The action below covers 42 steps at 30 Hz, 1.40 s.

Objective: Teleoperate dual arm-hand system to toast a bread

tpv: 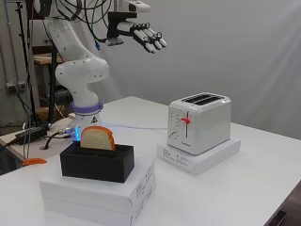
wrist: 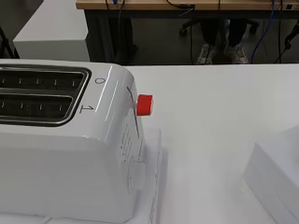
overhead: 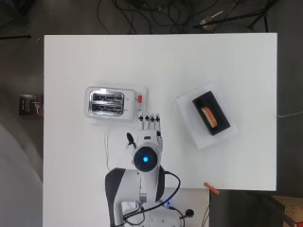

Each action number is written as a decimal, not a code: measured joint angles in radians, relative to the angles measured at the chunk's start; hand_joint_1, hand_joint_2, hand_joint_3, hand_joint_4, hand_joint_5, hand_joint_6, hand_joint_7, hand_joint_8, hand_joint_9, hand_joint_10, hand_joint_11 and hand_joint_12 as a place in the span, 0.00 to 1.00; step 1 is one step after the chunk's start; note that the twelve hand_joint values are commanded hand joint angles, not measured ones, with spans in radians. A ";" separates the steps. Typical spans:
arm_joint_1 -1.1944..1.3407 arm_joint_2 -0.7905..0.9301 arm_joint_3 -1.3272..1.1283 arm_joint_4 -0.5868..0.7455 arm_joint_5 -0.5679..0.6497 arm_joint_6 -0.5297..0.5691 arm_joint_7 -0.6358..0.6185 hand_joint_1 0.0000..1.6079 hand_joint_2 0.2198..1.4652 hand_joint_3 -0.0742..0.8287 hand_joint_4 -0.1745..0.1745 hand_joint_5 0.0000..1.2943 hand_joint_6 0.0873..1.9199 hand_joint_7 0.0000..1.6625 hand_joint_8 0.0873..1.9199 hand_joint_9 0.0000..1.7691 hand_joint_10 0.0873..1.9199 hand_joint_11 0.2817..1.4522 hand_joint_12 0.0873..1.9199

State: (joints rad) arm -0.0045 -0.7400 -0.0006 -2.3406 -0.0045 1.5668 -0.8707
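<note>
White tabletop (overhead: pixel 71 189) fills the overhead view, with dark floor and loose cables beyond its far edge; going left to right across it, the first thing is the white two-slot toaster (overhead: pixel 113 102), raised on a flat white box (tpv: pixel 200 157), its slots empty and facing up so a slice can be dropped straight in; its red lever (wrist: pixel 144 104) sits high on the end face that looks toward the bread, which suggests nothing has been pushed down yet.

Just right of the toaster's near corner is the hand (overhead: pixel 150 124), fingers straight and spread, holding nothing; the side view shows it high above the table, well clear of everything, probably poised before a reach.

Farther right, well apart from the toaster, a black slotted holder (overhead: pixel 211 113) rests on a stack of white boxes (tpv: pixel 96 190); the bread slice (tpv: pixel 97 138) stands upright in it with its upper part proud of the slot, likely so fingers can pinch it from above.

Between hand and bread lies only bare table, so nothing blocks the way; a small orange object (overhead: pixel 211 188) lies at the near edge, out of the path.
</note>
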 joint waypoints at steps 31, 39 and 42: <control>-0.044 0.017 -0.041 -0.002 -0.017 -0.018 0.269 0.19 0.73 0.08 0.40 0.28 0.00 0.29 0.00 0.34 0.00 0.15 0.00; -0.064 0.028 -0.058 0.002 -0.014 -0.025 0.417 0.16 0.73 0.08 0.59 0.37 0.00 0.28 0.00 0.32 0.00 0.14 0.00; -0.071 0.048 -0.060 0.014 -0.022 -0.041 0.477 0.15 0.73 0.08 0.65 0.39 0.00 0.28 0.00 0.30 0.00 0.14 0.00</control>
State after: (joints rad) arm -0.0756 -0.6924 -0.0604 -2.3269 -0.0266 1.5262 -0.3937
